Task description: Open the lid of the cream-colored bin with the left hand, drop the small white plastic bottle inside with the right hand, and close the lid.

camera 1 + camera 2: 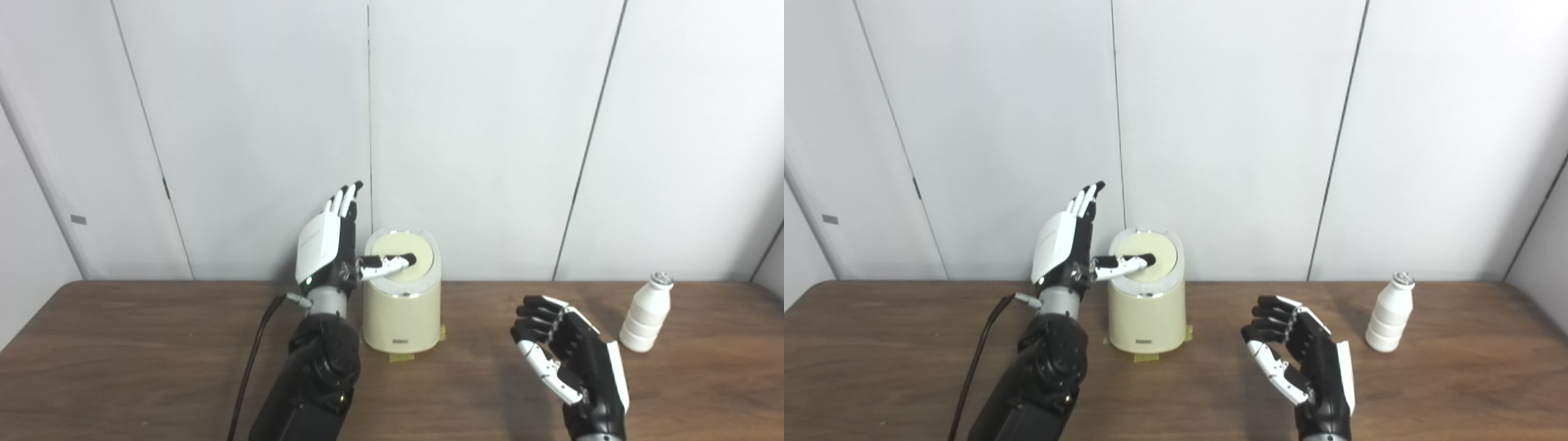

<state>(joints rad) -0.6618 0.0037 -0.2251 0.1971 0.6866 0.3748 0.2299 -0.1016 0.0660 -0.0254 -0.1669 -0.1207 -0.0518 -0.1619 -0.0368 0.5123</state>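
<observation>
Cream bin (401,306) lid (401,257) is down under the spread, empty left hand (331,245); right hand (566,361) half-curled, empty; bottle (646,315) untouched.

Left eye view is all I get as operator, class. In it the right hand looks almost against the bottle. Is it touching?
Observer: No. The right eye view shows a strip of bare table between the right hand and the small white bottle. The hand is half-curled and holds nothing.
Operator: Is the left thumb on the lid?
Observer: From the right eye view too, the thumb of the left hand reaches over the middle of the lid. The lid lies flat on the cream bin. I cannot confirm contact.
</observation>
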